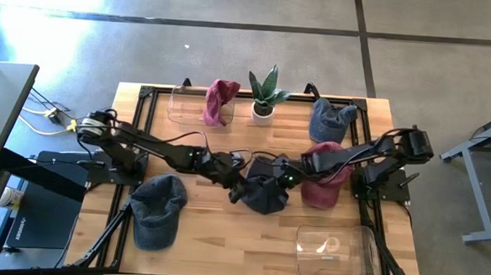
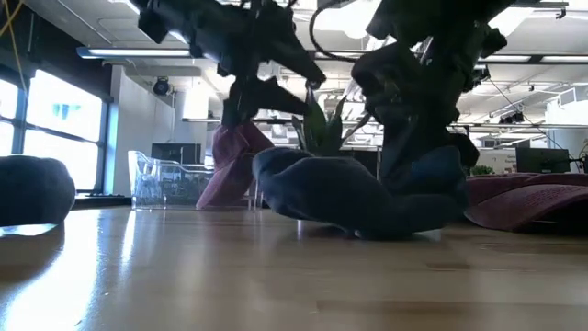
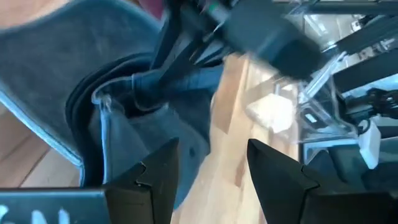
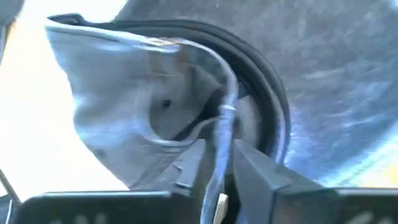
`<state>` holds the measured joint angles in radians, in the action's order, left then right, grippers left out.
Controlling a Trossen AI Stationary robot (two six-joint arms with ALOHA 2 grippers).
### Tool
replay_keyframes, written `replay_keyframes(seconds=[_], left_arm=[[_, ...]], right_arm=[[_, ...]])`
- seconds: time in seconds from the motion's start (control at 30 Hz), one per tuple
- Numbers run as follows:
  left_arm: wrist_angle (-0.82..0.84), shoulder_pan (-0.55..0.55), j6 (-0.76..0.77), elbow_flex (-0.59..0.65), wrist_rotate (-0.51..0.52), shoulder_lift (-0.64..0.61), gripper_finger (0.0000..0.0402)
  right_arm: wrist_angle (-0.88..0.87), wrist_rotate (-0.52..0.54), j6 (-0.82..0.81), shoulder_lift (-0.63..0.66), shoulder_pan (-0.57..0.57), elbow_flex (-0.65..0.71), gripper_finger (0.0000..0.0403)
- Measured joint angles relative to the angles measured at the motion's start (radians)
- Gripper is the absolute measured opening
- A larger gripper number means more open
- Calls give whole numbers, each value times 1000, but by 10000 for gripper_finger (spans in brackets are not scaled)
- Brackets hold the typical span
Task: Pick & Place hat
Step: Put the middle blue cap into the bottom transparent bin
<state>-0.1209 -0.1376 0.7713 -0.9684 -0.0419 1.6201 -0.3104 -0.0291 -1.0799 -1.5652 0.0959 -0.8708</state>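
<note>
A dark blue cap lies at the table's middle, its crown on the wood and its opening turned up. My right gripper reaches in from the right and is shut on the cap's rim. My left gripper comes from the left and stands open just over the cap's left side. The left wrist view also shows the right gripper's fingers on the rim. My right gripper pinches the rim of the cap's opening between its two fingers, slanting down from the table's right side. The thin edge band runs up between the fingers. The cap rests on the table, not lifted. My left gripper: whether its open fingers touch the cloth, I cannot tell.
A maroon hat lies just right of the cap and another blue cap near the left front. At the far edge are a maroon hat on a clear bin, a potted plant and a blue hat. A clear bin sits front right.
</note>
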Motion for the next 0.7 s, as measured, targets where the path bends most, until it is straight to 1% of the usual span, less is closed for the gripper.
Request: replay_keyframes(seconds=[0.07,0.17,0.23,0.3,0.37,0.5,0.63,0.7], left_arm=[[3,5,19,0,1,23,182],[56,19,43,2,3,50,182],[85,21,49,2,1,51,182],[112,21,48,-1,4,57,182],[159,20,48,0,21,72,182],[245,20,50,-2,51,69,182],[368,21,72,0,53,67,182],[426,20,95,0,61,48,182]], right_arm=[[-30,16,6,38,0,-8,107],[-30,-5,6,97,3,-12,133],[-7,-28,14,120,18,-12,139],[45,-78,50,124,37,-13,136],[73,-117,84,104,54,-14,125],[65,-111,89,15,72,-13,82],[10,-50,21,-50,74,-13,25],[-25,-9,-16,-57,80,-13,7]])
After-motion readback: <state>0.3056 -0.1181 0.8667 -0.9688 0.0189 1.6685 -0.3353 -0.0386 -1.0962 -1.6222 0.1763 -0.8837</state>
